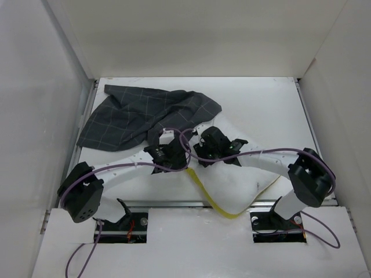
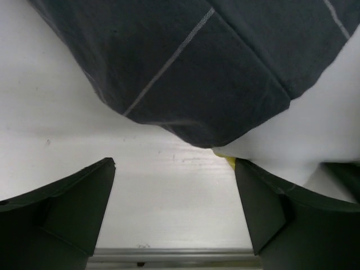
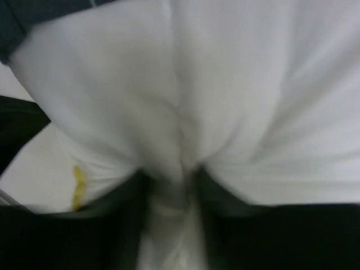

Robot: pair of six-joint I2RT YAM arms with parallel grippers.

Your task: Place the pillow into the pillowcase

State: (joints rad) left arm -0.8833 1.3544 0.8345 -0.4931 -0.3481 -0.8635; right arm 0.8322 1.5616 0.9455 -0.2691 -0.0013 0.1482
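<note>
The dark checked pillowcase lies crumpled at the back left of the table. The white pillow lies in front of it at centre right, its yellow edge showing near the front rail. My left gripper hovers open over bare table by the pillowcase's near hem; nothing is between its fingers. The pillow's corner touches the right finger. My right gripper is shut on a bunched fold of the pillow, with cloth pinched between the fingers.
White walls enclose the table on three sides. A metal rail runs along the near edge, also seen under the left gripper. Purple cables loop over both wrists.
</note>
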